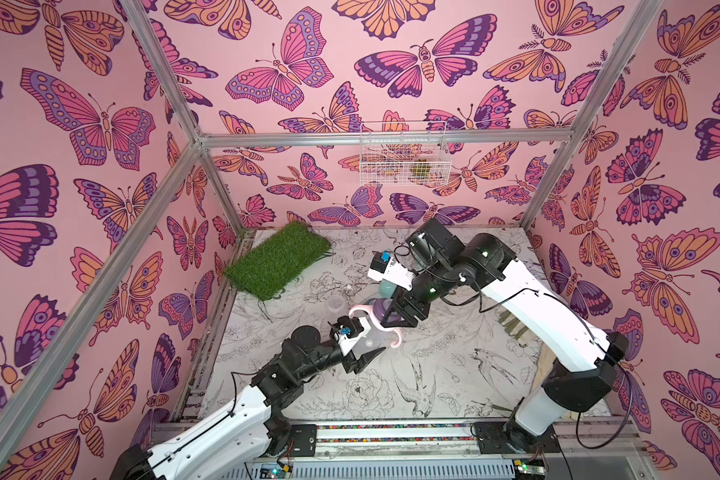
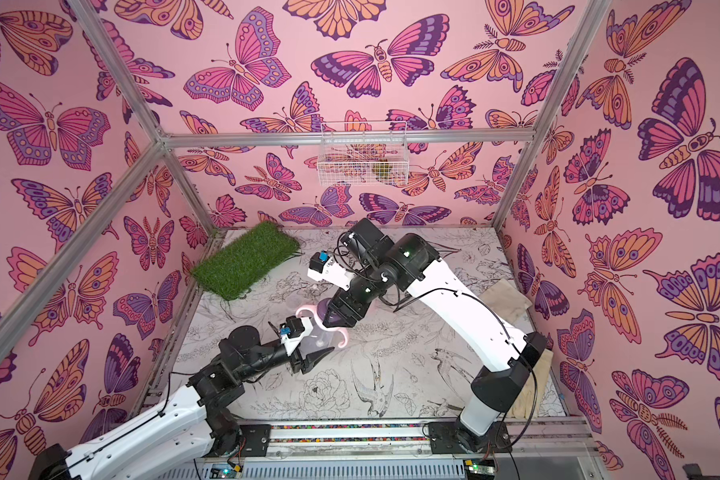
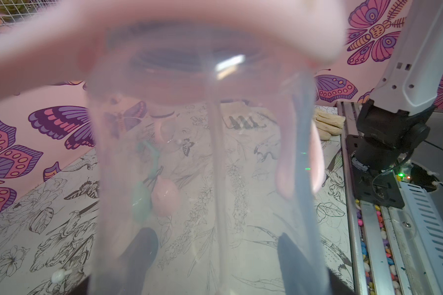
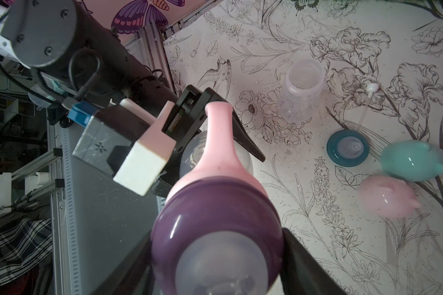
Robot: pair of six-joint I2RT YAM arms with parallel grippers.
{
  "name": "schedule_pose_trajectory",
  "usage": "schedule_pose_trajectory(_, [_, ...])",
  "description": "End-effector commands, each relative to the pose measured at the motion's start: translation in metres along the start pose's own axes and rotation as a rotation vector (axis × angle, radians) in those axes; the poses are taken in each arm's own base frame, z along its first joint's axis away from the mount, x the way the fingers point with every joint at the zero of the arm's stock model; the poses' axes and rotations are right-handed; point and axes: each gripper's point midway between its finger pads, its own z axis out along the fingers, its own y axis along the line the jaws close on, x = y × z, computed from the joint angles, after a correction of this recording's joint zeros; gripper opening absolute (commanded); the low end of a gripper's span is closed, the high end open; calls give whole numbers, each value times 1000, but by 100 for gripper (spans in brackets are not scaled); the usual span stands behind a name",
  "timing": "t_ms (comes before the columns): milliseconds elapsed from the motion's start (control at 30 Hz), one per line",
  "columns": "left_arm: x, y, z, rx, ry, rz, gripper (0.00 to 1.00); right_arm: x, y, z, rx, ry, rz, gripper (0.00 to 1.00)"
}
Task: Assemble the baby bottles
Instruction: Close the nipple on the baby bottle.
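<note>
The walls (image 1: 80, 232) are pink, printed with large butterflies in purple, magenta and orange. The table top (image 1: 391, 374) is off-white with black line drawings of flowers, leaves and birds. The grass mat (image 1: 277, 259) is green and the wire basket (image 1: 404, 153) white. The clear bottle (image 3: 215, 178) carries a pale pink handled ring (image 4: 216, 143) and a deep purple collar (image 4: 215, 204). The other collar (image 4: 331, 150) is teal. One eared cap (image 4: 409, 161) is teal, the second cap (image 4: 384, 196) pink. The left arm (image 1: 217, 428) and right arm (image 1: 533, 303) are white with black joints.

The purple collar (image 4: 215, 204) is glossy smooth plastic, the clear bottle (image 3: 215, 153) translucent plastic, the grass mat (image 1: 279, 259) rough.
</note>
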Motion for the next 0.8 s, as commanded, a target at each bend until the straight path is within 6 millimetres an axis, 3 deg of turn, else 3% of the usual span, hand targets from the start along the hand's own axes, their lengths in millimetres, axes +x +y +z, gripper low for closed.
schedule_pose_trajectory(0, [-40, 11, -6, -58, -119, 65, 0, -1, 6, 14, -59, 13, 59, 21])
schedule_pose_trajectory(200, [-41, 24, -9, -138, -115, 73, 0, -6, 0, 16, -34, -11, 114, 20])
schedule_pose_trajectory(567, [-41, 47, -11, -302, -72, 196, 0, -37, -29, 27, 60, -135, 398, 15])
schedule_pose_trajectory(700, [-44, 60, -11, -403, -33, 285, 0, -47, -40, 44, 74, -200, 535, 11])
schedule_pose_trajectory(767, [-47, 65, -11, -449, -38, 321, 0, -53, -47, 49, 83, -253, 609, 3])
